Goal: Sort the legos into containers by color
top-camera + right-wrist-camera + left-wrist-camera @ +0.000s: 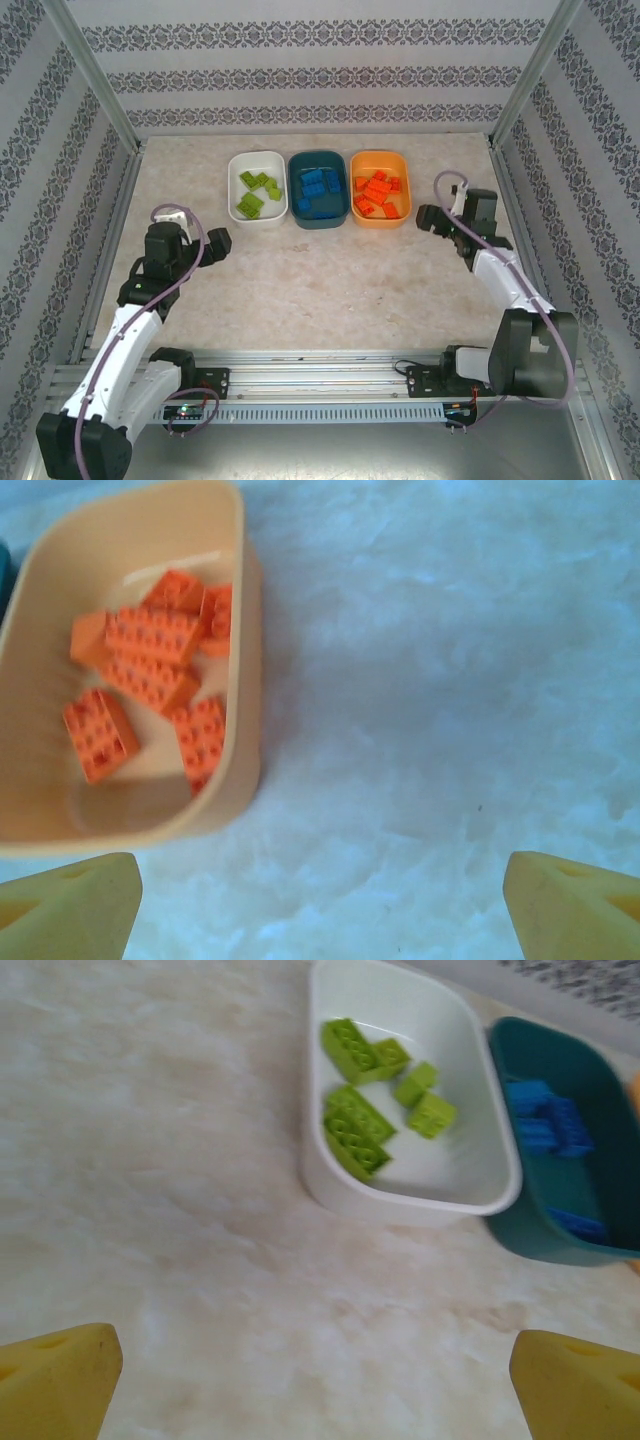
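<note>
Three bowls stand in a row at the far side of the table [330,290], each just beside the next.

- White bowl [268,160], leftmost: holds the green bricks [256,192]. In the left wrist view these are several lime pieces, two of the longer ones stacked against the near wall and the smaller ones loose toward the middle.
- Teal bowl [320,224], middle: holds the blue bricks [320,190], bunched together.
- Orange bowl [380,160], rightmost: holds the orange bricks [378,194]. In the right wrist view they lie in a loose heap, some overlapping, one lying apart near the front.

Each colour sits in its own bowl.

Left claw [318,1378]: jaws spread wide, holding no brick. It hangs over bare table, short of the white bowl's near left corner.

Right claw [322,905]: jaws spread wide, holding no brick. It hangs over bare table just beside the orange bowl's right wall.
</note>
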Robot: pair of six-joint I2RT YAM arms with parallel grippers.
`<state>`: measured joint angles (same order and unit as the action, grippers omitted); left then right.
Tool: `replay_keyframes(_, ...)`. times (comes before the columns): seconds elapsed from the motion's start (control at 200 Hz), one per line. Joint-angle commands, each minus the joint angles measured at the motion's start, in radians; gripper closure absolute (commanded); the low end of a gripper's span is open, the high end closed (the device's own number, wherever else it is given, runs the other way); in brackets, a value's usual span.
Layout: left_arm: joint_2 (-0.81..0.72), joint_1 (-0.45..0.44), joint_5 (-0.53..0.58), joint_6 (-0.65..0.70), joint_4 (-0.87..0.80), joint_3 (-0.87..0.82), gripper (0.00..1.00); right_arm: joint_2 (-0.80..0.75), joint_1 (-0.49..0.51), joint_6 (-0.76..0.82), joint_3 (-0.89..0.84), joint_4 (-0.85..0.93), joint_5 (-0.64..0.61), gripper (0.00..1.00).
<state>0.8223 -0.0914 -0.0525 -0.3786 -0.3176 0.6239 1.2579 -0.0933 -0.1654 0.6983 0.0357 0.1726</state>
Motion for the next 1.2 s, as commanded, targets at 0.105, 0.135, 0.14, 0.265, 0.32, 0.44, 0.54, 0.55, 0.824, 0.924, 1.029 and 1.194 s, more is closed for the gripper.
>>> replay_keyframes(0.105,0.045,-0.005,0.313,0.124,0.462,-0.211,0.00,0.091,0.004,0.074,-0.140,-0.459,-0.001,0.07)
replay_keyframes(0.135,0.049,-0.003,0.337,0.135,0.545,-0.258,0.00,0.110,0.004,0.080,-0.149,-0.497,0.004,0.08)
replay_keyframes(0.14,0.052,-0.002,0.340,0.137,0.556,-0.262,0.00,0.114,0.004,0.080,-0.151,-0.505,0.004,0.08)
replay_keyframes(0.265,0.209,0.042,0.379,0.180,0.661,-0.275,0.00,0.166,0.003,0.081,-0.202,-0.656,0.011,0.08)
replay_keyframes(0.32,0.290,0.053,0.373,0.182,0.743,-0.277,0.00,0.191,0.005,0.085,-0.229,-0.721,0.020,0.08)
replay_keyframes(0.44,0.475,0.065,0.380,0.213,0.888,-0.244,0.00,0.205,0.033,0.114,-0.275,-0.822,-0.003,0.07)
replay_keyframes(0.54,0.578,0.071,0.279,0.314,1.004,-0.209,0.00,0.218,0.051,0.131,-0.283,-0.843,-0.027,0.06)
replay_keyframes(0.55,0.588,0.070,0.269,0.329,1.012,-0.206,0.00,0.221,0.054,0.135,-0.283,-0.844,-0.030,0.05)
replay_keyframes(0.824,0.753,0.085,0.152,0.349,1.266,-0.255,0.00,0.251,0.078,0.133,-0.307,-0.916,-0.112,0.02)
replay_keyframes(0.924,0.763,0.084,0.187,0.339,1.310,-0.267,0.00,0.251,0.080,0.131,-0.309,-0.916,-0.122,0.02)
replay_keyframes(1.029,0.765,0.084,0.187,0.341,1.312,-0.266,0.00,0.250,0.082,0.132,-0.308,-0.916,-0.123,0.02)
replay_keyframes(1.194,0.764,0.084,0.187,0.340,1.305,-0.263,0.00,0.251,0.085,0.137,-0.307,-0.913,-0.130,0.02)
